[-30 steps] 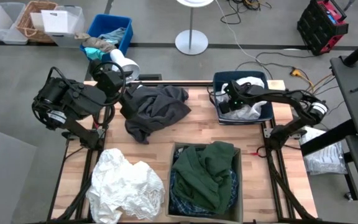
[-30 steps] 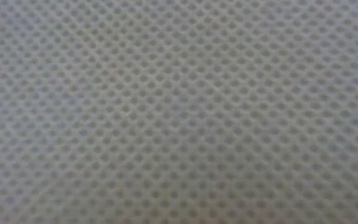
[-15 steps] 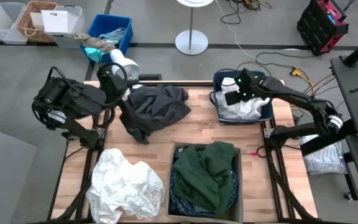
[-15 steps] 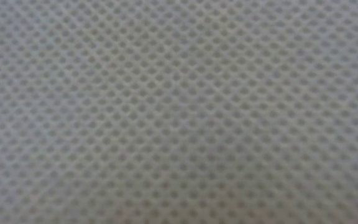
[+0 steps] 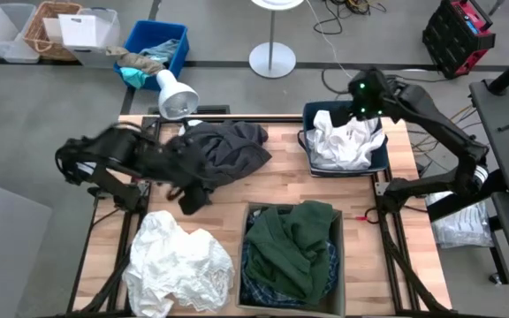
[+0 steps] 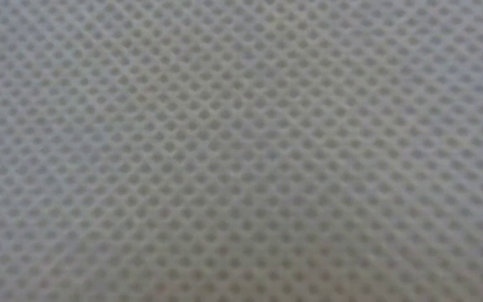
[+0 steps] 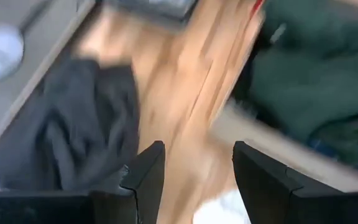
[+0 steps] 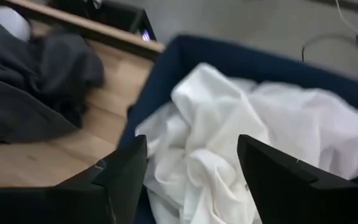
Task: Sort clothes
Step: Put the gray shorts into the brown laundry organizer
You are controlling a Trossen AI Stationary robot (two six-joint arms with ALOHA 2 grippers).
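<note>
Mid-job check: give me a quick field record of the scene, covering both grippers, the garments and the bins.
left gripper: open, empty, over the table beside the charcoal garment
right gripper: open, empty, above the blue bin
blue bin contents: white clothes
centre box: dark green garment on top, plaid shirt under it
table front left: white pile
low view: blocked by mesh fabric

Two arms are working at the tabletop (image 5: 272,190), each carrying one pincer. Two bins are sitting on it: a navy bin (image 5: 380,162) at two o'clock and a tan box (image 5: 248,216) at six o'clock. Four clothing heaps are showing: one charcoal garment (image 5: 224,152), one white pile (image 5: 179,265), one white bundle (image 5: 347,141), one dark green garment (image 5: 294,243).
</note>
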